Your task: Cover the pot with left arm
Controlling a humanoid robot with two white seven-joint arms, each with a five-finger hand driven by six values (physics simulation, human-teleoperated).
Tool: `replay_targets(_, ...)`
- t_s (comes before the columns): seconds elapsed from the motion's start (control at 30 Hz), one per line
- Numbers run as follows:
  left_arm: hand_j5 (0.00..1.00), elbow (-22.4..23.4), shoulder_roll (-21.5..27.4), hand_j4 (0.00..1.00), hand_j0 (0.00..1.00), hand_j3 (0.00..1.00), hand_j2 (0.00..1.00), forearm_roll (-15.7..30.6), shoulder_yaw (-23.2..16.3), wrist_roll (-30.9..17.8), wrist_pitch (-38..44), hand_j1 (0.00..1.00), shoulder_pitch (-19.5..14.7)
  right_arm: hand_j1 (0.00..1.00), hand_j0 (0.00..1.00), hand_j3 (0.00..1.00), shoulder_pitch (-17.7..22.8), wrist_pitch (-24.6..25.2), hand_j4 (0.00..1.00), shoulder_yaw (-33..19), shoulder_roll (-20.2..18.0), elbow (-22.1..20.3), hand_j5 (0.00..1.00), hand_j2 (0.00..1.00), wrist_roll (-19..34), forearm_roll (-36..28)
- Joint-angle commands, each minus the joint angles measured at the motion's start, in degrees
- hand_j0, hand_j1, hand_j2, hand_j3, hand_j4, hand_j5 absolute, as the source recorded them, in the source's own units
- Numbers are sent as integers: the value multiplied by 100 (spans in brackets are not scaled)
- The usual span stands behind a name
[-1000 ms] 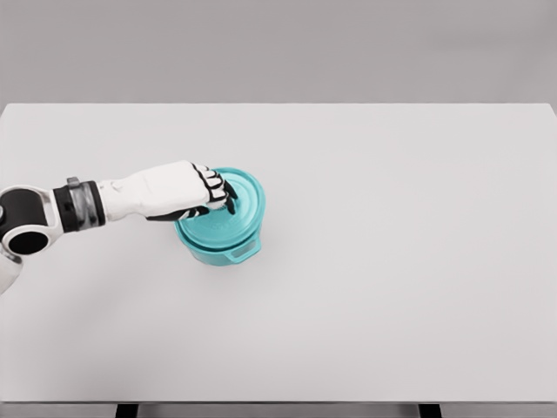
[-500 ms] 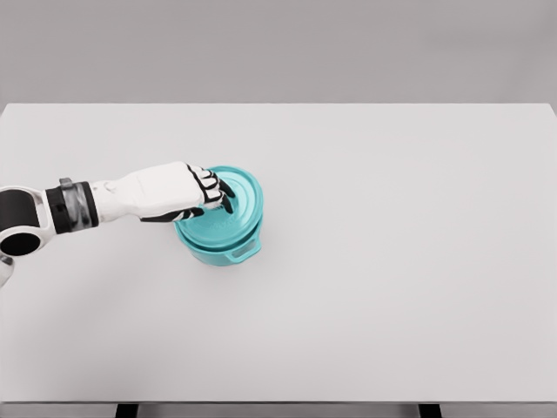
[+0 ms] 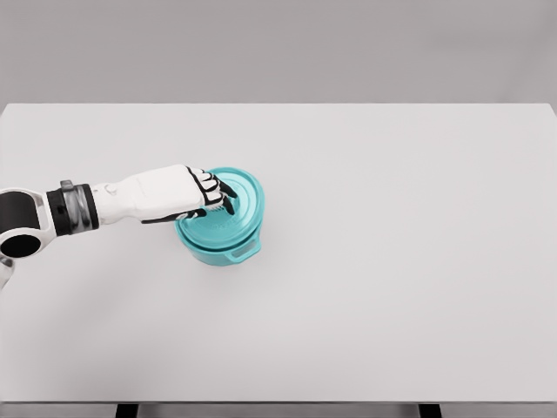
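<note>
One big white table (image 3: 392, 261) fills nearly the whole view: flat, matte, rectangular, w/ a plain grey wall behind. Next in size, the left arm, coming in from the lower left: smooth white shell, black joint housing at the edge, grey ribbed wrist band. Then the teal pot (image 3: 228, 242), round, low-walled, hard glossy look, w/ a small lug handle poking out at front right; it sits left of the table's centre. On top of it the lid (image 3: 242, 198), same teal, disc-shaped, w/ a raised rim; looks seated roughly level on the pot, maybe set a touch toward the back right, can't be sure from this angle. Smallest: the left hand (image 3: 187, 193), white back, black segmented fingers (image 3: 215, 192) curled down over the lid's centre. The knob is hidden under them, so I judge they're clamped on it, but contact itself isn't visible.

Progress: cover looks essentially on. Left to do, as I judge it: let go, lift the hand clear w/o dragging the lid off-centre.
</note>
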Motion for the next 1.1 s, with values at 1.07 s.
replay_targets(1.07,42,-102,347,42,42,42,42,232,-206,-18,-8,42,-35,100,100,100,0,0,100,1,1,2,100,100,1,3)
